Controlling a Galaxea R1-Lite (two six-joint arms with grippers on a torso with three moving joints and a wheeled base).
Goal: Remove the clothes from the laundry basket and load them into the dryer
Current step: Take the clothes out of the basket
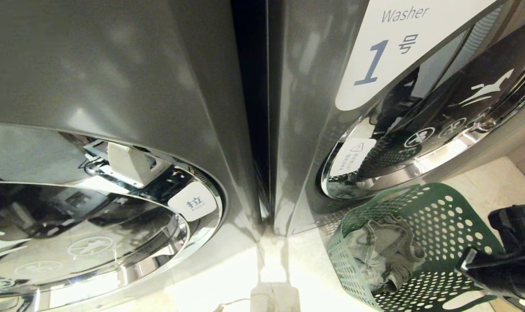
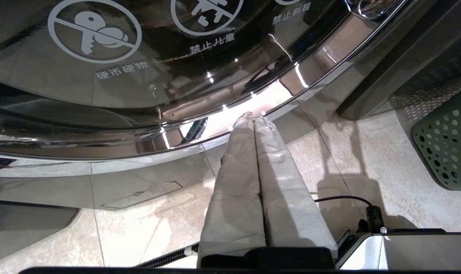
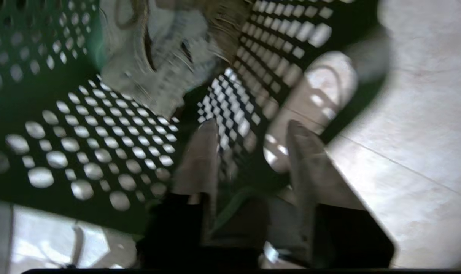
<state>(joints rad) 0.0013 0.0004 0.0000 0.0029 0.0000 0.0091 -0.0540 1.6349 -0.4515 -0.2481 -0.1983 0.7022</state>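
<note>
A green perforated laundry basket (image 1: pixel 444 225) stands on the floor at the lower right, in front of the right-hand machine. Crumpled grey clothes (image 1: pixel 384 251) lie inside it. My right arm (image 1: pixel 505 264) reaches in from the right, over the basket's near rim. In the right wrist view the right gripper (image 3: pixel 253 125) is open and empty above the basket (image 3: pixel 82 125), short of the clothes (image 3: pixel 158 57). Two grey front-loaders stand side by side: the left one (image 1: pixel 115 86) has a door with a pull tag (image 1: pixel 192 201), the right one (image 1: pixel 306 108) bears a "Washer 1" sign (image 1: pixel 396 47). Which is the dryer I cannot tell. My left gripper (image 2: pixel 254 116) is shut, parked low by the left machine's door.
A dark gap (image 1: pixel 249 108) separates the two machines. Beige floor tiles (image 1: pixel 487 182) run to the right of the basket. The basket's edge (image 2: pixel 447 148) also shows in the left wrist view. A black cable (image 2: pixel 340 198) runs into a plug beside my left gripper.
</note>
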